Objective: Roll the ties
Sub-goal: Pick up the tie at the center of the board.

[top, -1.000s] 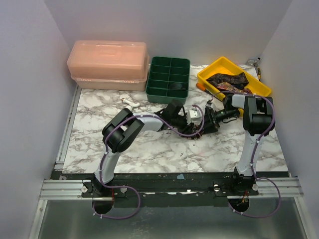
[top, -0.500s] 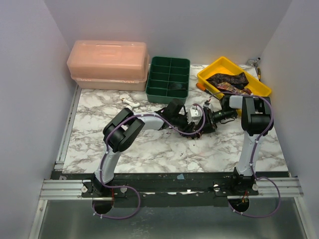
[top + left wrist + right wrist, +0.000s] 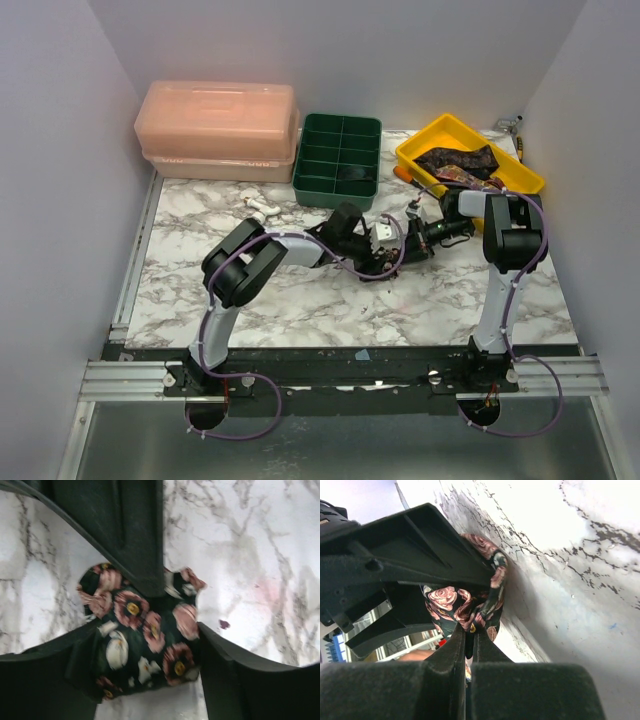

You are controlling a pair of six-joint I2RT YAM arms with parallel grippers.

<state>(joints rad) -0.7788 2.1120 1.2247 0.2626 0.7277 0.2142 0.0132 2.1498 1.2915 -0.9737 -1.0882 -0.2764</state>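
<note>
A rolled dark tie (image 3: 145, 635) with pink flowers lies on the marble table, mid-table in the top view. My left gripper (image 3: 147, 650) straddles it with its jaws apart, one finger (image 3: 235, 675) along each side of the roll. My right gripper (image 3: 471, 630) comes in from the opposite side and is shut on a fold of the same tie (image 3: 470, 605). In the left wrist view, one right finger (image 3: 130, 530) reaches down onto the roll. In the top view the left gripper (image 3: 383, 250) and right gripper (image 3: 408, 243) meet nose to nose and hide the roll. More ties (image 3: 460, 162) lie in the yellow bin.
The yellow bin (image 3: 425, 145) stands at the back right. A green divided tray (image 3: 338, 155) is at the back middle and a pink lidded box (image 3: 218, 130) at the back left. Small white plastic pieces (image 3: 262, 208) lie behind the left arm.
My right gripper has closed onto the tie. My left gripper's jaws have widened around the roll. Both wrists have shifted slightly.
</note>
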